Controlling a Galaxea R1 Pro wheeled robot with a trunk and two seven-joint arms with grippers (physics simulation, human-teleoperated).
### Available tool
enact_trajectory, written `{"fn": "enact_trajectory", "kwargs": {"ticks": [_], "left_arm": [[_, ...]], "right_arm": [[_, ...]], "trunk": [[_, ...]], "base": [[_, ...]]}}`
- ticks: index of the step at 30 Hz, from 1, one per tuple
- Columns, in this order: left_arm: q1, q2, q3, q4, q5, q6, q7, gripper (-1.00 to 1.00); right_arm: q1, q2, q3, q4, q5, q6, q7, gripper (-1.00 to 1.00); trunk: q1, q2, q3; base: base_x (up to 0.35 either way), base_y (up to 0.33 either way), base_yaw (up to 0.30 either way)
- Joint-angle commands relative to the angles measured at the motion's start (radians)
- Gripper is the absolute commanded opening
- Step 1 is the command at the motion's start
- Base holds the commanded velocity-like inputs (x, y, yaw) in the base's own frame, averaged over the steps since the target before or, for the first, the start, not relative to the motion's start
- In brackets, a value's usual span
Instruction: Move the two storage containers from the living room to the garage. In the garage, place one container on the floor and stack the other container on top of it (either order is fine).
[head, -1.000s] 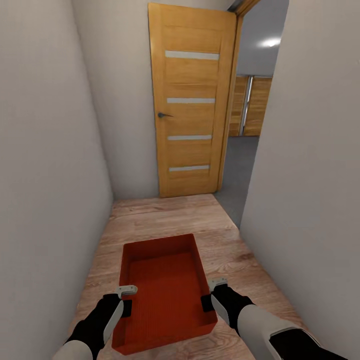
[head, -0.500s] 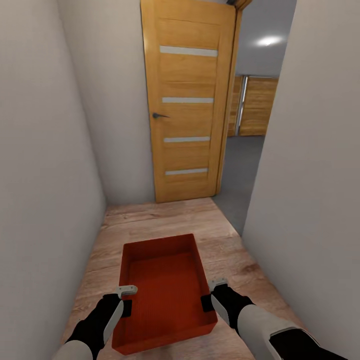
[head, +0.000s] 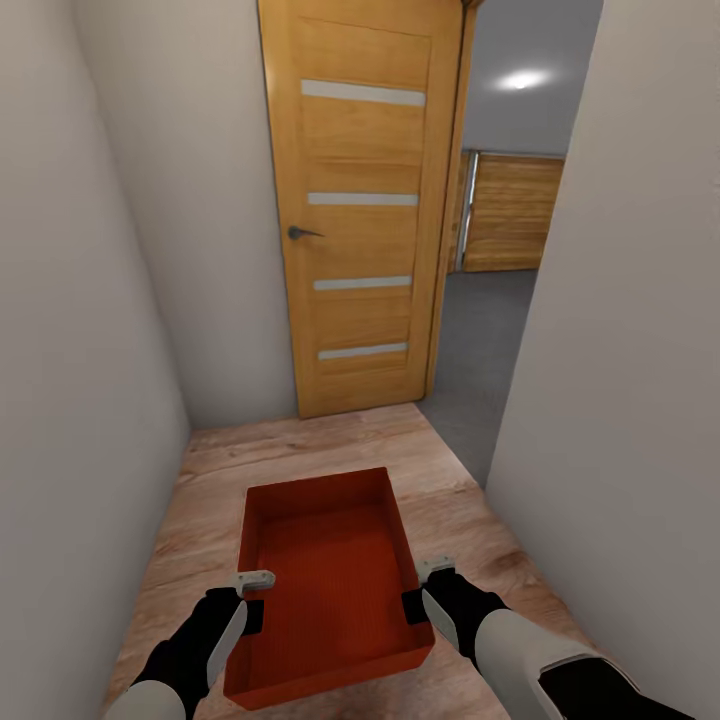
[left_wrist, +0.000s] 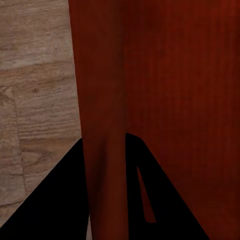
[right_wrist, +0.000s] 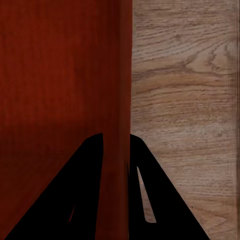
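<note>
Container being carried down a corridor.

The red container is being held above the wood floor, its side walls being pinched by the left end effector and right end effector, each closed on a wall; a wooden door is being faced ahead.

My forearms are running off the bottom edge of the head view, and the wooden door is being cropped at the top. The garage beyond it is showing only as a narrow strip, the wall at right hiding the rest. In both wrist views the storage container is spilling past the frame edges.
</note>
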Motion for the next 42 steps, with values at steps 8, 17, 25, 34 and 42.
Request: {"fn": "enact_trajectory", "kwargs": {"ticks": [8, 17, 25, 34, 42], "left_arm": [[0.001, 0.002, -0.015, 0.001, 0.058, -0.003, -0.029, -1.00], [0.001, 0.002, -0.015, 0.001, 0.058, -0.003, -0.029, -1.00], [0.001, 0.002, -0.015, 0.001, 0.058, -0.003, -0.029, -1.00], [0.001, 0.002, -0.015, 0.001, 0.058, -0.003, -0.029, -1.00], [0.001, 0.002, -0.015, 0.001, 0.058, -0.003, -0.029, -1.00]], "right_arm": [[-0.019, 0.000, 0.020, -0.004, 0.017, 0.008, 0.000, -1.00], [-0.019, 0.000, 0.020, -0.003, 0.017, 0.008, 0.000, -1.00], [-0.018, 0.000, 0.020, -0.003, 0.017, 0.008, 0.000, -1.00], [-0.019, 0.000, 0.020, -0.003, 0.017, 0.008, 0.000, -1.00], [-0.018, 0.000, 0.020, -0.002, 0.017, 0.008, 0.000, -1.00]], "trunk": [[0.000, 0.000, -0.001], [0.000, 0.000, -0.001], [0.000, 0.000, -0.001], [0.000, 0.000, -0.001], [0.000, 0.000, -0.001]], "base": [[0.341, 0.092, -0.283], [0.341, 0.094, -0.275], [0.341, 0.113, -0.037], [0.341, 0.134, -0.001], [0.341, 0.135, -0.029]]}}
